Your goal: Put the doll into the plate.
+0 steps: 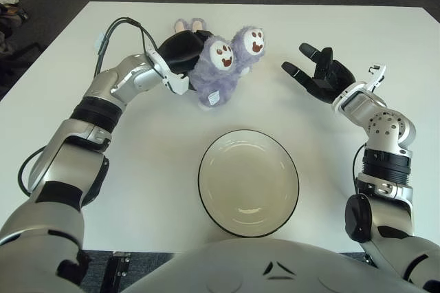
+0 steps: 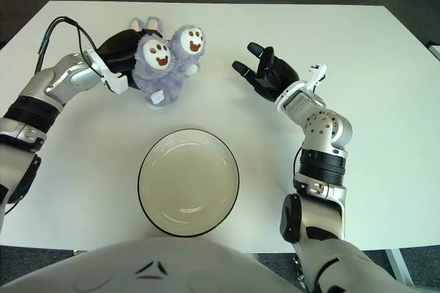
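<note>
A fuzzy purple doll with two white foot soles with brown paw prints is at the far middle of the white table. My left hand is curled around the doll's left side and grips it. The cream plate with a dark rim lies near the table's front edge, nothing in it. My right hand is to the right of the doll, apart from it, fingers spread and holding nothing.
A black cable loops off my left forearm over the table's left part. A white tag hangs at the doll's lower edge. Dark floor surrounds the table.
</note>
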